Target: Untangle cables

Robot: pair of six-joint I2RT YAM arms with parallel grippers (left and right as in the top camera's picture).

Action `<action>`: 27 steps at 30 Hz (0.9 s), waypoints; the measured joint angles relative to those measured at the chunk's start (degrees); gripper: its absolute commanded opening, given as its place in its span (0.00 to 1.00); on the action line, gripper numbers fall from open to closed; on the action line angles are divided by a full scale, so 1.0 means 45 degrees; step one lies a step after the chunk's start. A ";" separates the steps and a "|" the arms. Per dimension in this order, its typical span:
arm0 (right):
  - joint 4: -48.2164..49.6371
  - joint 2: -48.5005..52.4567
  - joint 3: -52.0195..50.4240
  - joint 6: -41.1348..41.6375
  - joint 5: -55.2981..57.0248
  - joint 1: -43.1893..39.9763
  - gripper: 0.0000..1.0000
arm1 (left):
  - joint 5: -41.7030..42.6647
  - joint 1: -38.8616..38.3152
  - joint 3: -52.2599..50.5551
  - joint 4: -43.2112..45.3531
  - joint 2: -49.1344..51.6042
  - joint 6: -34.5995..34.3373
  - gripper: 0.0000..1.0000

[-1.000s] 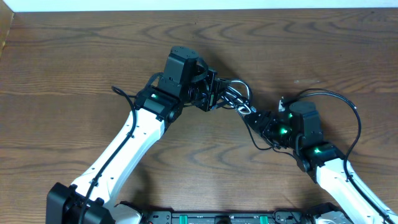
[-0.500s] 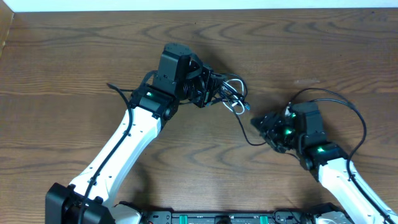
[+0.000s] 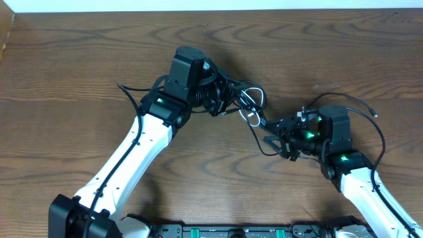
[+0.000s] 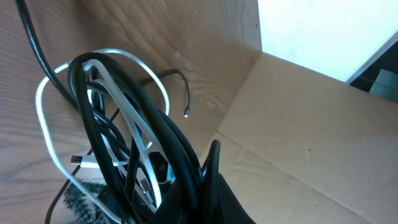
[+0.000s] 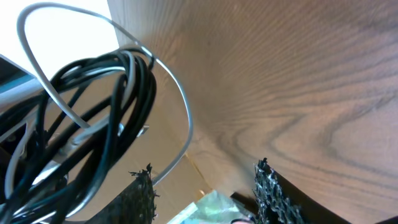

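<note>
Left hand (image 3: 230,100): clenched on cables (image 3: 252,106); right hand (image 5: 204,183): parted, empty; found cables just leftward of it, white loop (image 5: 184,112) closest, strung roughly hand to hand.

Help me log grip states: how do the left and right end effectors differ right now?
The left end effector is shut on the cables; the right end effector stands open with nothing in it. The left reaches farther across the table than the right. Both point toward the cables.
</note>
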 measured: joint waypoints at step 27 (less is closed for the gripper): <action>0.0005 0.0005 0.0000 0.1292 0.1739 0.0335 0.52 | 0.0631 -0.0296 0.0000 0.1083 0.0000 0.2579 0.08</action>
